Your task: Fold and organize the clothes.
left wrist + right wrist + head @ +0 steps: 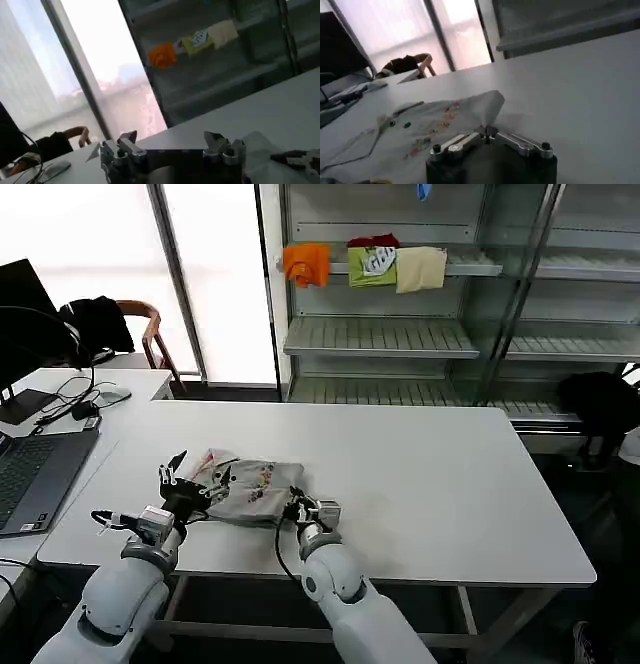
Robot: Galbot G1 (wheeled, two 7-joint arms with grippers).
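One of the clothes, a light grey shirt with a small multicoloured print, lies folded on the white table near its front edge. My right gripper is at the shirt's right edge. In the right wrist view its fingertips are pinched together on a raised corner of the shirt. My left gripper hovers over the shirt's left part, tilted up, with its fingers spread wide. Nothing sits between them in the left wrist view, where pale fabric shows beside them.
A laptop, a mouse and cables lie on the adjoining desk at the left. A chair with a black jacket stands behind it. Metal shelves at the back hold orange, green and cream cloths. The table's right half is bare.
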